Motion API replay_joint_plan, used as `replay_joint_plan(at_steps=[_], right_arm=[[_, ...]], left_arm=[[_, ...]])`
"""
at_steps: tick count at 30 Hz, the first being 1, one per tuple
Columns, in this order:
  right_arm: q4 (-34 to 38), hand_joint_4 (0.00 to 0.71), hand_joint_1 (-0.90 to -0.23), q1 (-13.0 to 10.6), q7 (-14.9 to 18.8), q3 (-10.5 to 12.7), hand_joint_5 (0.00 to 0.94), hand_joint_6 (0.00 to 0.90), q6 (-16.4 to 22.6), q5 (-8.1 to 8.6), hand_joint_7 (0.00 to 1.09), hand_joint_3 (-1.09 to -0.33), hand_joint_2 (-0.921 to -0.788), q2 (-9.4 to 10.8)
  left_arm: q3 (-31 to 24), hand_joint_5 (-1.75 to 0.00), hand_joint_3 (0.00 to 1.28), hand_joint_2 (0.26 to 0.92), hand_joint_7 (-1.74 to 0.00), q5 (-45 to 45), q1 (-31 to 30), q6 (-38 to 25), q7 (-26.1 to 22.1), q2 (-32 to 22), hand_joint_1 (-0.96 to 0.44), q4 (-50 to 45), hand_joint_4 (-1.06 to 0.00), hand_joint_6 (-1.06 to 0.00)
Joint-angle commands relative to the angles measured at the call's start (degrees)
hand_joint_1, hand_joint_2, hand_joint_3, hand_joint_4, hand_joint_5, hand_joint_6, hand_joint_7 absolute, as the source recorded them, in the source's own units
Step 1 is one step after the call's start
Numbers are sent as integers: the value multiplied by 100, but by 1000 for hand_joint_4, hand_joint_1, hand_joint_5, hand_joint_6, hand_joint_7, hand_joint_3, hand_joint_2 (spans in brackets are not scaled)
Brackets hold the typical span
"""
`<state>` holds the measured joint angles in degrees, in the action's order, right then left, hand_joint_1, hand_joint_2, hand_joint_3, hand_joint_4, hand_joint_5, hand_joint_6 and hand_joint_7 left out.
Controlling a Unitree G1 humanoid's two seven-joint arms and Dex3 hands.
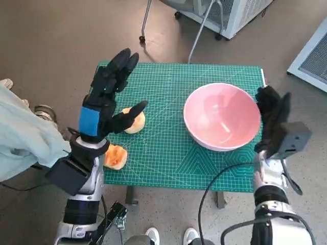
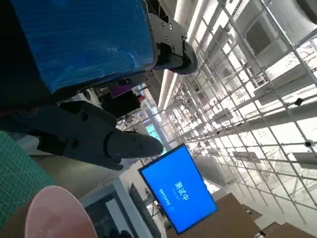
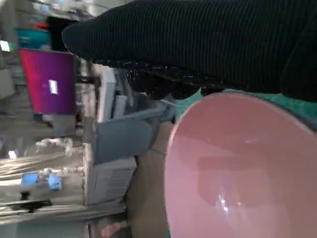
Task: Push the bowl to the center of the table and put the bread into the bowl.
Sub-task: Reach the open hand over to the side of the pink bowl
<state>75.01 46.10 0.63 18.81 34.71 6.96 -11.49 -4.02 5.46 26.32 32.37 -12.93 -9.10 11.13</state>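
In the head view, the pink bowl (image 1: 222, 116) is seen on the right half of the green-matted desk (image 1: 168, 153), off centre. The right robot hand (image 1: 272, 109) is placed just beside the bowl's outer rim, apparently against it, fingers raised and nothing grasped. The bowl lies toward the desk's middle from that hand, so a sideways push is judged to fall to the right arm. The left robot hand (image 1: 108, 97) is held spread wide above one bread roll (image 1: 135, 121), with a second roll (image 1: 115, 156) nearer the desk's edge.

In the left wrist view, the left robot hand (image 2: 94, 134) is shown empty, and a part of the bowl's rim (image 2: 57, 213) is visible.

In the right wrist view, the glove (image 3: 198, 44) is seen close over the bowl's rim (image 3: 173, 163); whether it touches cannot be told.
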Motion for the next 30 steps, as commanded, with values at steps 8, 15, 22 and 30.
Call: replay_joint_plan(at_steps=[8,15,22,30], right_arm=[[138,235,-558,212,510,560,0,103,-654,511,552,-942,-921,462],[132,238,-556,412,682,825,3,117,-805,750,561,-929,-921,675],[143,230,-538,599,594,895,4,137,-766,751,583,-926,-921,834],[168,242,-552,799,514,987,9,168,-861,787,598,-908,-921,976]], left_arm=[[-23,-7,270,921,-274,13,-180,-93,-15,-60,-381,-194,-373,-306],[-52,-6,271,921,-256,9,-266,-108,-25,-119,-379,-274,-373,-314],[-103,-5,270,921,-238,9,-331,-39,-36,-205,-382,-236,-374,-323],[-123,-2,268,921,-170,-12,-384,14,-23,-239,-386,-204,-375,-359]])
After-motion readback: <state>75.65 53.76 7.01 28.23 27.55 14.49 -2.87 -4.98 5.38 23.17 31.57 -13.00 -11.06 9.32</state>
